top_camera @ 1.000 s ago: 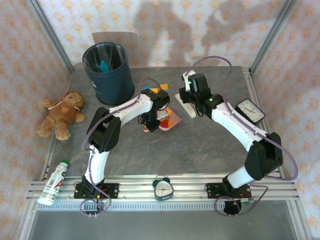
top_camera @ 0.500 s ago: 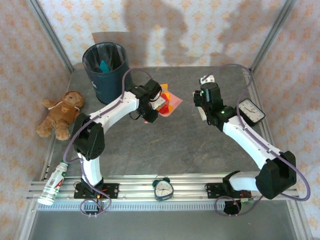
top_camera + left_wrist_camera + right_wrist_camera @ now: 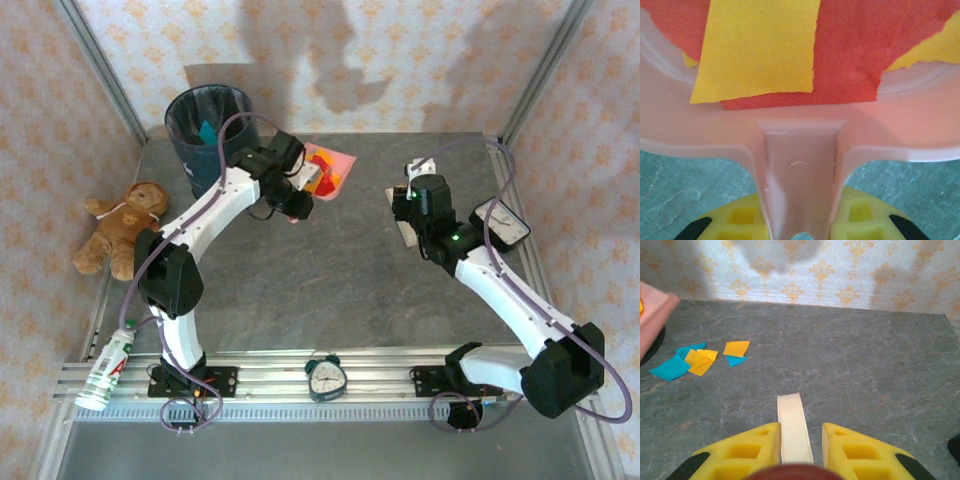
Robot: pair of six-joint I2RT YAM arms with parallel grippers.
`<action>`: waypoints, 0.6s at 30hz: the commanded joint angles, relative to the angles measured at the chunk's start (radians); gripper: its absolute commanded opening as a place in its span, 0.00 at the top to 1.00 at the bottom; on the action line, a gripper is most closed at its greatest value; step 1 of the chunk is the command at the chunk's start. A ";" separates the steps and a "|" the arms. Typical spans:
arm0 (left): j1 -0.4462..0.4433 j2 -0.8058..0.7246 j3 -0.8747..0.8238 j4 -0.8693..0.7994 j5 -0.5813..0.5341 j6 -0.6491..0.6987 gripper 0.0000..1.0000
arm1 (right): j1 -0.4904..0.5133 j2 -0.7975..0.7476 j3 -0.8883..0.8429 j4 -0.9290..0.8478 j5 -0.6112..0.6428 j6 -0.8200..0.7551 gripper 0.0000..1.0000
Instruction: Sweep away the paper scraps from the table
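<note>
red and yellow paper scraps (image 3: 840, 65) lie in a pink dustpan (image 3: 800, 150), and a few teal and yellow scraps (image 3: 695, 360) sit loose on the grey table (image 3: 865, 365) toward the back wall. the left gripper (image 3: 800, 227) pinches the dustpan's handle between its yellow fingers, holding the pan near the dark bin (image 3: 205, 140). the right gripper (image 3: 796, 450) is clamped on a flat cream handle (image 3: 791, 420), well apart from the loose scraps.
</note>
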State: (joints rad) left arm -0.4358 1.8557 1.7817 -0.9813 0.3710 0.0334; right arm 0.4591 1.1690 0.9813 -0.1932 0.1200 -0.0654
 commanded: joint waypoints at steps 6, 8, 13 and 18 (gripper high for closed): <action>0.055 -0.056 0.160 -0.040 0.063 -0.063 1.00 | 0.000 -0.028 -0.002 0.027 -0.030 0.016 1.00; 0.074 -0.058 0.191 -0.040 0.078 -0.083 1.00 | 0.000 -0.030 0.000 0.025 -0.035 0.019 1.00; 0.133 -0.059 0.244 -0.028 0.123 -0.138 1.00 | 0.000 -0.031 0.002 0.025 -0.046 0.028 1.00; 0.179 -0.067 0.282 -0.003 0.136 -0.177 1.00 | 0.000 -0.030 0.001 0.024 -0.051 0.033 1.00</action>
State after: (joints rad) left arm -0.2771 1.8389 2.0209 -0.9977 0.4759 -0.0982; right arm 0.4591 1.1618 0.9813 -0.1936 0.0761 -0.0513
